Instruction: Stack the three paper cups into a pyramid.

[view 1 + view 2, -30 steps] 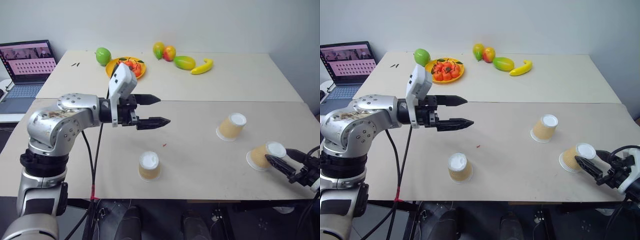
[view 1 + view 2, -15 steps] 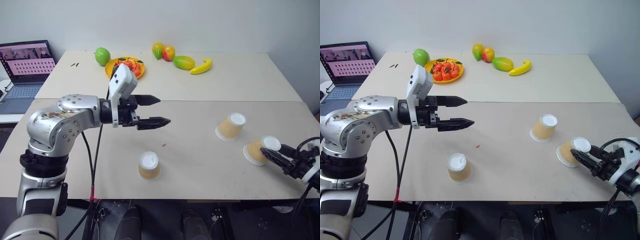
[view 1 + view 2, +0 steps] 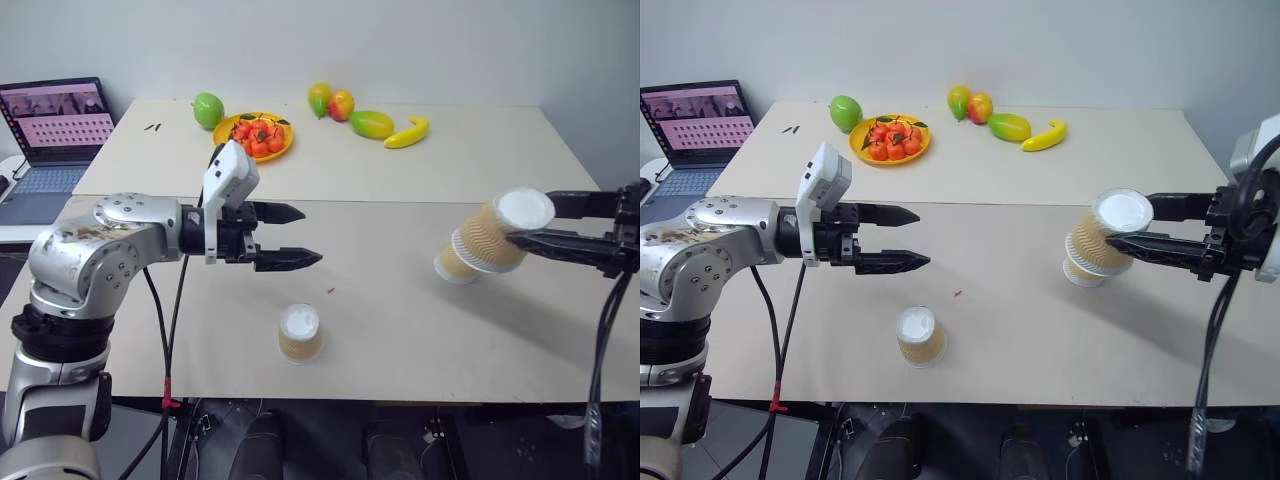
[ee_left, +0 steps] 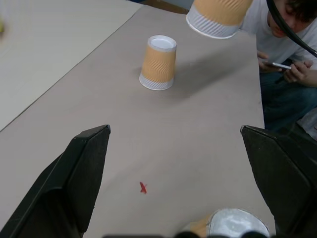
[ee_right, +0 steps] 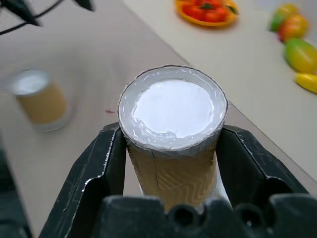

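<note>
Tan ribbed paper fills the right pincer (image 3: 1130,230), whose two black fingers clamp one of the three paper cups (image 3: 497,232) in the air above the bench (image 3: 420,330). The held cup is upside down and only moderately tilted, its long axis running steeply across the fingers, white base toward the camera and upward, open rim away and down.

A second cup (image 3: 1077,268) stands upside down on the bench just under and behind the raised one. A third cup (image 3: 299,332), also inverted with its white base up, stands well apart near the front edge, below the left pincer (image 3: 290,236), which hangs spread wide and empty over the bench.

Judging by the layout, the step in hand is carrying the lifted cup toward its place. The two cups on the bench stand too far apart to bear a top cup, so they likely need bringing side by side first. To do it well, the wrist should roll until the cup's axis stands upright, rim down, before lowering; a tight squeeze risks crushing the thin wall.

A fruit plate (image 3: 252,137), loose fruit (image 3: 372,124) and a laptop (image 3: 52,140) sit beyond.
</note>
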`<state>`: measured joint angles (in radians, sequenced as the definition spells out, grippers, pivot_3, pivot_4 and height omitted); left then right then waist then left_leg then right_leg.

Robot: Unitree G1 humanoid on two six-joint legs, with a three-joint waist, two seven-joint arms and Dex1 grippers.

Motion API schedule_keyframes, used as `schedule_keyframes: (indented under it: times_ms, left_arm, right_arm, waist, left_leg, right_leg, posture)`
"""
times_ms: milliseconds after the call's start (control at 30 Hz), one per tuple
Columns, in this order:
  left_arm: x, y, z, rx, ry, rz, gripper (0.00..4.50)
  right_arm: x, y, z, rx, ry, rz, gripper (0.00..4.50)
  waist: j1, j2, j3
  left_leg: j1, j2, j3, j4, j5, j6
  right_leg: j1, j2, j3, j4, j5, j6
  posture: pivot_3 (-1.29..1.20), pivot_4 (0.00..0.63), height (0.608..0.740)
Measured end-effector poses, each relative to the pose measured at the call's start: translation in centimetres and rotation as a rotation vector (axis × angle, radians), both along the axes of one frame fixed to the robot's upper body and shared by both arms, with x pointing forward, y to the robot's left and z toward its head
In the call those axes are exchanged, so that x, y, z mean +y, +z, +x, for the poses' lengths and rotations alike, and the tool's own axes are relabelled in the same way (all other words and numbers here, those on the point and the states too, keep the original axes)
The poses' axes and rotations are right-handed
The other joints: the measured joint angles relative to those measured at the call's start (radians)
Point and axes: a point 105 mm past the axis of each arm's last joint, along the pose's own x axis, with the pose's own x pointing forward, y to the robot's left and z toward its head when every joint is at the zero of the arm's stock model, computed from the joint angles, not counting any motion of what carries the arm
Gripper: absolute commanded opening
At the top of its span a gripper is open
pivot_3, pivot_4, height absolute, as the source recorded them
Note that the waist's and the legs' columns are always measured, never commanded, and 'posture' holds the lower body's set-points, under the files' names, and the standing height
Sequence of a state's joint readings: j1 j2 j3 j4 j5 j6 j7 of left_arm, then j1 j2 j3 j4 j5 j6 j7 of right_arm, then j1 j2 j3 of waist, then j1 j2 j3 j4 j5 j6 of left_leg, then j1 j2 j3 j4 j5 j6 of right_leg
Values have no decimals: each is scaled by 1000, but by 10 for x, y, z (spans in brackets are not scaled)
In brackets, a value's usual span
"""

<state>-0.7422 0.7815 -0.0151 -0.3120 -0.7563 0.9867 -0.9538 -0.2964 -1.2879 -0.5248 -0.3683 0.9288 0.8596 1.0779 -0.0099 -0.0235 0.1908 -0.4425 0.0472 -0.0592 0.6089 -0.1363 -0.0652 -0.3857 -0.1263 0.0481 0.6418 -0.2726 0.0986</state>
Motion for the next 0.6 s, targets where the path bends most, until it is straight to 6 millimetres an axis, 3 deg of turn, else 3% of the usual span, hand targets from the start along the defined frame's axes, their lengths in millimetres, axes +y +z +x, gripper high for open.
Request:
schedule_keyframes:
  times_ms: [167, 267, 333, 433, 600]
  left_arm:
    - [-3, -2, -1, 5, -7, -9, 4500]
    - [-4, -2, -1, 4, -4, -13, 4500]
    - [-6, -1, -2, -4, -12, -13, 4500]
    - [-4, 0, -3, -8, -3, 0, 4500]
    - [1, 6, -8, -29, 20, 11, 4500]
  right_arm:
    - [35, -6, -4, 52, 173, -6, 2561]
    - [63, -10, 5, 32, 268, 24, 2561]
    - [84, -28, 13, 72, 326, 15, 2561]
    - [94, -56, 25, 136, 334, -32, 2561]
    - [106, -76, 47, 145, 339, -36, 2561]
  waist:
    - [-5, -1, 0]
    - [-20, -1, 0]
    - [-27, -1, 0]
    - [-22, -1, 1]
    - [-21, -1, 1]
  left_leg:
    - [-2, 0, 0, 0, 0, 0]
    - [-1, 0, 0, 1, 0, 0]
    - [-1, 0, -1, 1, 0, 0]
    - [-3, 0, -1, 1, 0, 0]
    - [-3, 0, -1, 0, 0, 0]
  right_leg:
    - [-2, 0, 0, 1, 0, 0]
    - [-2, 1, 1, 1, 0, 0]
    - [-2, 1, 1, 2, 0, 0]
    - [-4, 1, 1, 2, 0, 0]
    - [-4, 1, 0, 3, 0, 0]
  posture:
    - [0, 150, 732]
    - [0, 150, 732]
    - [0, 150, 732]
    - [0, 150, 732]
    - [0, 150, 732]
